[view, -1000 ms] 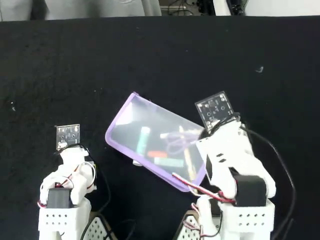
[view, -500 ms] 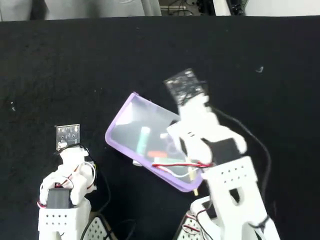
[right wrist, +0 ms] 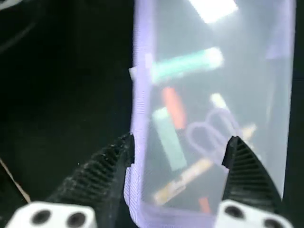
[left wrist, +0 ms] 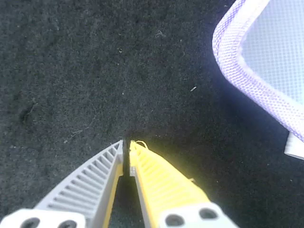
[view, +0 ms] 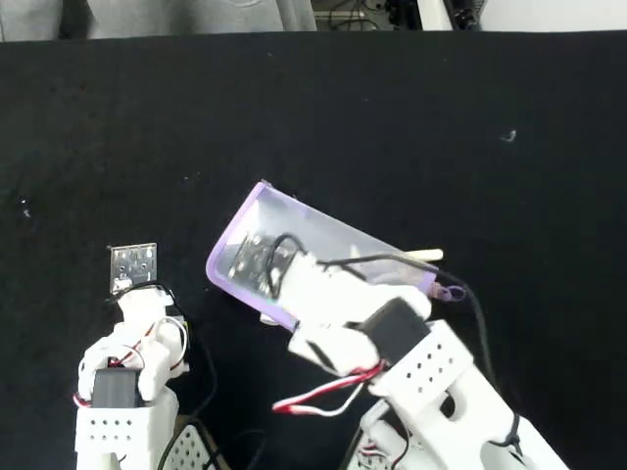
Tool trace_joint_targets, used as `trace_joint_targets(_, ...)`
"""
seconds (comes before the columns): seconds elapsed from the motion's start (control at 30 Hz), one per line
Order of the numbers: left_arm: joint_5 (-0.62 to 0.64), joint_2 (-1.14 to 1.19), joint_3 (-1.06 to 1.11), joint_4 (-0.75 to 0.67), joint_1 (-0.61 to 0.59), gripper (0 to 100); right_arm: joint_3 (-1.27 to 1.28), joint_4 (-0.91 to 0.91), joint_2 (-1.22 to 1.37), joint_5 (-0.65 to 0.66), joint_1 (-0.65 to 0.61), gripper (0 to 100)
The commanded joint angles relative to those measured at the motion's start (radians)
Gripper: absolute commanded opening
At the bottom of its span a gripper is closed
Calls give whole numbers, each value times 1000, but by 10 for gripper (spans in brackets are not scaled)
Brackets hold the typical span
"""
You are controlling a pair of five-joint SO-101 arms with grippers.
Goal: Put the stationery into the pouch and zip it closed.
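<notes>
Hovering over the translucent plastic pouch with purple fabric edging (right wrist: 209,57), the right gripper (right wrist: 180,142) is holding its black jaws spread wide, one at the pouch's edge and the other over its middle, grasping nothing. The pouch is lying flat and slanted on the black cloth-covered table (view: 490,147). Inside it, a green marker (right wrist: 187,64), a short red stick (right wrist: 173,102), purple-handled scissors (right wrist: 211,133) and a yellow pencil (right wrist: 190,173) are showing through the wall. A pale stick tip (view: 423,255) is poking past the pouch's end near a small purple zip tab (view: 451,291), so the mouth is probably not sealed. The left gripper (left wrist: 127,143) is hanging clenched and empty, near the pouch's rounded corner. Doing this step well is likely going to mean nudging that tip fully inside first. One gripper should then be pinning an end while the other is drawing the tab straight along the edge, without bunching the soft wall.
</notes>
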Motion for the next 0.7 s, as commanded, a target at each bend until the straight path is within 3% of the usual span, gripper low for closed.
trace_joint_targets(0.0, -2, -5, 25, -18, 10, 30, -7, -3, -13, 34, -120, 304)
trace_joint_targets(0.3, -2, -5, 25, -18, 12, 30, 168, -269, -10, 28, -216, 304)
trace_joint_targets(0.5, -2, -5, 25, -18, 10, 30, 191, -290, -12, 32, -376, 304)
trace_joint_targets(0.67, -2, -5, 25, -18, 10, 30, 237, -359, -12, 31, -367, 304)
